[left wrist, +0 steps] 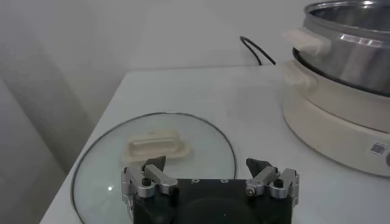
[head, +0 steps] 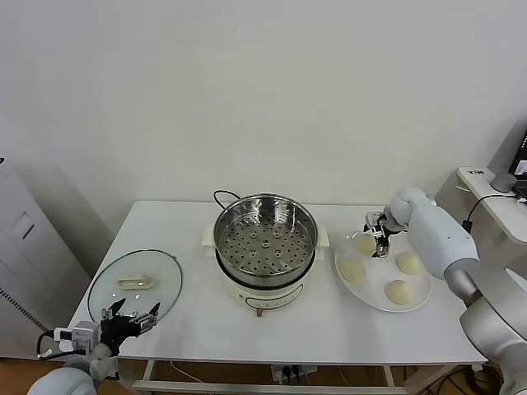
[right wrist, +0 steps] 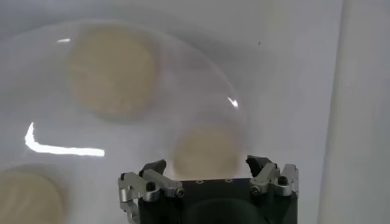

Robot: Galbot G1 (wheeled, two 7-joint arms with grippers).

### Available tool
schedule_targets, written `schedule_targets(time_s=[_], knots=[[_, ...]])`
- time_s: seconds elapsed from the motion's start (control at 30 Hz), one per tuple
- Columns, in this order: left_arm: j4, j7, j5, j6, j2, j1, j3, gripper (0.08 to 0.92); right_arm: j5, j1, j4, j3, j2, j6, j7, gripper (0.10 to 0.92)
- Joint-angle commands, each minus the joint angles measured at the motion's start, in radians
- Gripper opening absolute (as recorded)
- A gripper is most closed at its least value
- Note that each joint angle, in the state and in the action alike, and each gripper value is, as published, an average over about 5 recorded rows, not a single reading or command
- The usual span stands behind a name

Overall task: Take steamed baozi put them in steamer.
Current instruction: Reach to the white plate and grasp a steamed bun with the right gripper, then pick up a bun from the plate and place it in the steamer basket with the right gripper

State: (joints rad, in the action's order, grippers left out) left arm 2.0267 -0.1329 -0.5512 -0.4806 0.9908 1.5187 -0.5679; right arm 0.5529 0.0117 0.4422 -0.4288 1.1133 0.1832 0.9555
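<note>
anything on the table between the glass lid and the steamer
Nothing: in the head view, bare white table separates the glass lid from the steamer.

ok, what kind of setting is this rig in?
Looks like a lab mock-up of a kitchen counter, not a real kitchen: a bare white table against a blank wall, with only an electric steamer, its glass lid and a plate of baozi.

From the head we look forward and down over the whole white table point(head: 272, 329), with the steamer point(head: 265, 239) mid-frame. Our left wrist camera sits low beside the glass lid point(left wrist: 152, 164), facing the steamer point(left wrist: 347, 42). Our right wrist camera hangs close above the plate point(right wrist: 201, 85), right of the steamer.
</note>
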Motion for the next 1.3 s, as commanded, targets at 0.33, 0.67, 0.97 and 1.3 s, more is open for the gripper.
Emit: schedule_targets(time_s=[0.33,0.67,0.97,1.3], knots=[[0.017,-0.001,0.000,-0.001,-0.001,0.007,-0.009,0.823,0.001,0.012,0.020,0.021,-0.004,-0.005,0.009,0.414],[0.036,-0.003,0.000,-0.003,0.010,0.026,-0.024,0.823,-0.329,0.279,0.302,-0.313,-0.176,-0.007,0.113,0.399],[0.049,-0.004,0.002,-0.005,0.009,0.026,-0.018,0.823,-0.527,0.523,0.388,-0.439,-0.116,0.240,0.201,0.403],[0.051,-0.004,0.003,-0.004,0.009,0.028,-0.011,0.823,-0.504,0.528,0.370,-0.414,0.100,0.670,0.268,0.408]])
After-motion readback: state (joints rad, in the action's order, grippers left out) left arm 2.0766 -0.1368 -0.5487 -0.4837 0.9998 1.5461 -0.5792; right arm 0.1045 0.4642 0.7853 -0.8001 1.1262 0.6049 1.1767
